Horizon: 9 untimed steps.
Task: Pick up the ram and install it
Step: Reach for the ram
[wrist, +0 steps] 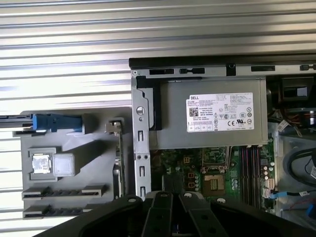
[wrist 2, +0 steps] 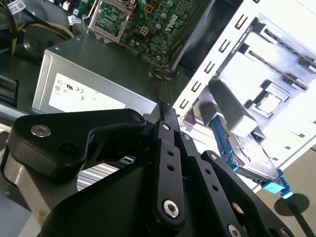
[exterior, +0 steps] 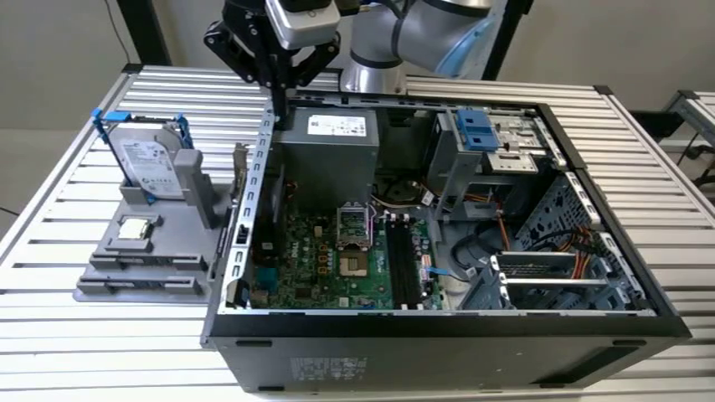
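Note:
The ram point(exterior: 239, 167) is a thin dark stick standing on edge in one of the long, low slots at the front of the grey parts holder point(exterior: 123, 289). In the first wrist view the ram point(wrist: 117, 153) shows as a narrow strip at the lower left. My gripper point(exterior: 280, 96) hangs above the case's rear left corner, higher than the ram and behind it. Its fingers point(wrist 2: 167, 129) are pressed together with nothing between them. The black memory slots point(exterior: 403, 260) lie on the green motherboard inside the case; in the first wrist view the slots point(wrist: 249, 168) run beside the processor socket.
The open computer case point(exterior: 447, 322) fills the exterior view's middle and right. A grey power supply point(exterior: 330, 146) sits just under the gripper. On the holder stand a hard drive in a blue frame point(exterior: 151, 163) and a square silver processor point(exterior: 136, 226). Cables and drive cages fill the case's right half.

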Each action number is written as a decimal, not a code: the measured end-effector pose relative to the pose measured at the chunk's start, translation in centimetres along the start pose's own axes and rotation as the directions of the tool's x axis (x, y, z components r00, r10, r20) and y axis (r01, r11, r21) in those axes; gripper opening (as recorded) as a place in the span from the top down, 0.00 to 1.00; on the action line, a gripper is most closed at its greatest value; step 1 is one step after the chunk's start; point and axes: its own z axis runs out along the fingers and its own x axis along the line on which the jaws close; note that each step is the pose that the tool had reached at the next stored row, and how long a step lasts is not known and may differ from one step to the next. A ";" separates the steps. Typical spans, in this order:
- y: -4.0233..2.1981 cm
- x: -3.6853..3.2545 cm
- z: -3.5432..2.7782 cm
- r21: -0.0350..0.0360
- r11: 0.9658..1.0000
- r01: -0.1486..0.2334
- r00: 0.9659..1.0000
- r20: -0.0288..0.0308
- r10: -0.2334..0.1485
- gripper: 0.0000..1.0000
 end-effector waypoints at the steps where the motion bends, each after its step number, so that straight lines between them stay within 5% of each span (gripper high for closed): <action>1: -0.01 0.13 0.00 0.000 1.000 0.000 1.000 0.000 0.000 1.00; 9: -0.08 1.14 -0.02 0.000 1.000 0.000 1.000 -0.003 0.000 1.00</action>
